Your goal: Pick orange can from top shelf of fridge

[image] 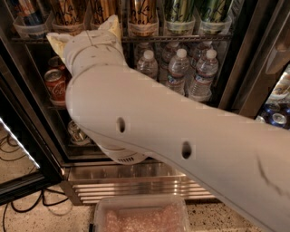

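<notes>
Up at wire top shelf (181, 39), pointed gripper (84, 32)

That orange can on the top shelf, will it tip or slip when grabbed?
The orange can looks slim and upright, so likely tippy; its clear tray may steady it. Smooth metal could slip. The pincer sits open at the top shelf rail.

Spread fingers (111, 28) at the top shelf (181, 38)

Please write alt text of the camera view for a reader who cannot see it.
The robot's white arm fills the view, its open gripper at the front of the top shelf of the fridge, below orange cans in clear trays. Red cans and water bottles stand on the shelf beneath.
</notes>
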`<state>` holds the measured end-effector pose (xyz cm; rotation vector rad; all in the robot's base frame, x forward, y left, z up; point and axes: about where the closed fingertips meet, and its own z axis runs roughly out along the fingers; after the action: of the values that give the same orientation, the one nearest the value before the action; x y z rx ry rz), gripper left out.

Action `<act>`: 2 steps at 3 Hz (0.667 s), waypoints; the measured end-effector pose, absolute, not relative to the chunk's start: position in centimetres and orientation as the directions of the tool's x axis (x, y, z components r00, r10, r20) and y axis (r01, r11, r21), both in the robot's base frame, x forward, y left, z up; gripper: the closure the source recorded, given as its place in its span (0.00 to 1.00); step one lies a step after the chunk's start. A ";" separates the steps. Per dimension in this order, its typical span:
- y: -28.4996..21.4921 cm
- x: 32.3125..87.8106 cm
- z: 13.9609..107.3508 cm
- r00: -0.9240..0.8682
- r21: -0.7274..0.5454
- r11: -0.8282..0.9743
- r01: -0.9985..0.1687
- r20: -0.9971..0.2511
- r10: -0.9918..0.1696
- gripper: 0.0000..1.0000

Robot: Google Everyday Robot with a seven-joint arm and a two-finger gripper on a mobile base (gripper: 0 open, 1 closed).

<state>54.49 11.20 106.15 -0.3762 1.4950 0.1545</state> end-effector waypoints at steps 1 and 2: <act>11.3 54.2 106.3 0.071 -0.145 0.934 -0.326 -0.989 -0.129 0.18; 11.3 53.5 106.6 0.091 -0.151 0.936 -0.319 -0.987 -0.129 0.22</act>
<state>53.54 11.30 106.57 -0.3689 1.4831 0.1463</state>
